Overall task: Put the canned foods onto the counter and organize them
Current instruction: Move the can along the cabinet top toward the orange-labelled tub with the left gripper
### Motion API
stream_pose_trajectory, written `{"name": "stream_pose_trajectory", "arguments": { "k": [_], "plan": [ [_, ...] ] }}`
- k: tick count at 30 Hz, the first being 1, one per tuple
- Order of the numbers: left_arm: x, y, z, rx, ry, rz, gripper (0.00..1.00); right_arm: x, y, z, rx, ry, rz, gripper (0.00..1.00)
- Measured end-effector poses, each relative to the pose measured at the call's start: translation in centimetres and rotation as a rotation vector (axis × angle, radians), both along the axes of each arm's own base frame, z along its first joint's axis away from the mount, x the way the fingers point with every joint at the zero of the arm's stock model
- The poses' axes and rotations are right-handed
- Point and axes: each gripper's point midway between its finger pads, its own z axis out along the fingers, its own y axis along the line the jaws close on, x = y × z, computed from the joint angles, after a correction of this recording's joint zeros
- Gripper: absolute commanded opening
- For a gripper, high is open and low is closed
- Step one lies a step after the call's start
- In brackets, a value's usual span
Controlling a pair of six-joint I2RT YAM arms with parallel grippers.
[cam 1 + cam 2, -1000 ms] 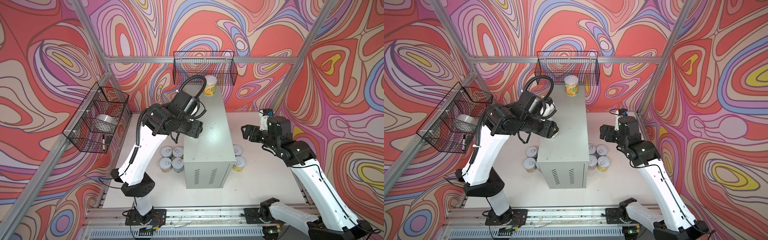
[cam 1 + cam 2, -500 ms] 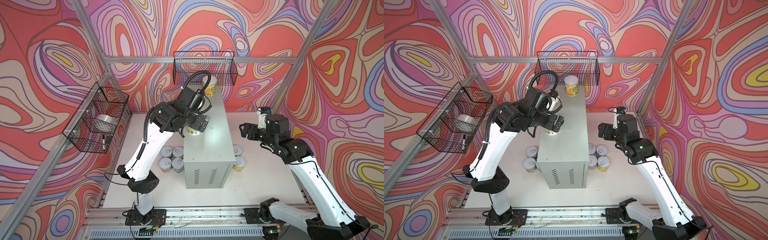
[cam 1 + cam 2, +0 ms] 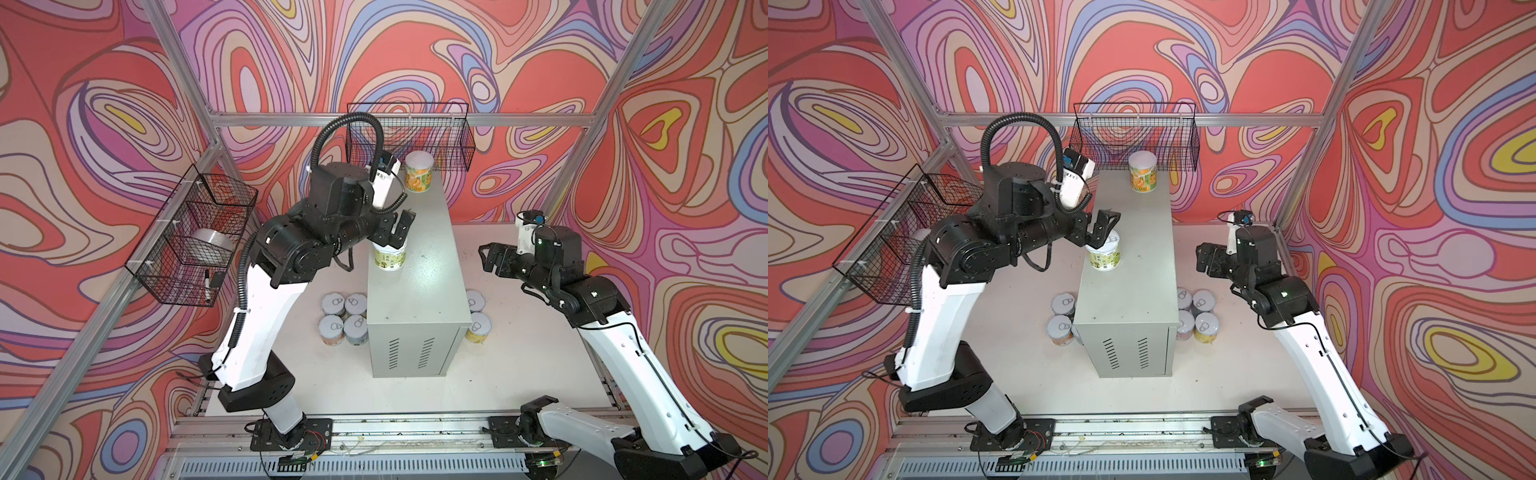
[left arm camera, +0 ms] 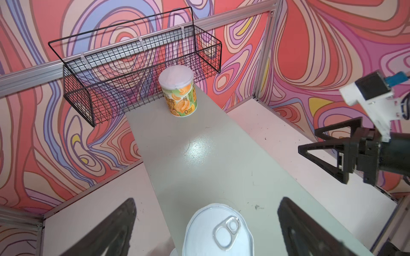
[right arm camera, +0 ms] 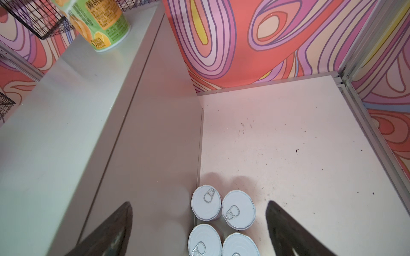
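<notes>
Counter (image 3: 415, 299): pale grey top, far tin (image 3: 419, 172) at back end.
L gripper (image 4: 207, 199): jaws spread wide round near tin (image 3: 389, 259), upright on top; 1 s ago clamped on it at left edge.
R gripper (image 5: 199, 202): spread, empty, above floor tins (image 5: 238, 210).
Hidden: floor tins partly behind counter in both top views.

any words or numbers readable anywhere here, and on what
"0": low on the label of the back can on the cabinet.
"桃": large character on that same label, probably; its neighbours are unclear.
Fine print on that label and on the front can: too small to read.
Pull-tab lids: no text.
</notes>
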Motion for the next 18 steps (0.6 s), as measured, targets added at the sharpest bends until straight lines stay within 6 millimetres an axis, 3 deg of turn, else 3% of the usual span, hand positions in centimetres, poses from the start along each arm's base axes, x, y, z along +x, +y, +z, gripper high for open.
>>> {"name": "stream_pose_trajectory", "arguments": {
  "k": [4, 7, 15, 18],
  "plan": [
    [-1.6, 1.2, -1.8, -0.006, 0.038, -0.006, 0.99, -0.5, -0.2, 1.5, 0.011, -0.035, 0.000, 0.95],
    [-2.4, 1.6, -3.8, -0.003, 0.081, -0.006, 0.90, -0.9, -0.3, 2.1, 0.017, -0.052, 0.001, 0.95],
    [-2.3, 1.6, -8.8, 0.022, 0.173, 0.020, 0.84, -1.2, -0.3, 2.1, 0.031, -0.048, -0.002, 0.93],
    [-2.0, 1.4, -9.7, 0.027, 0.186, 0.028, 0.80, -1.2, -0.2, 2.2, 0.041, -0.046, -0.002, 0.93]
  ]
}}
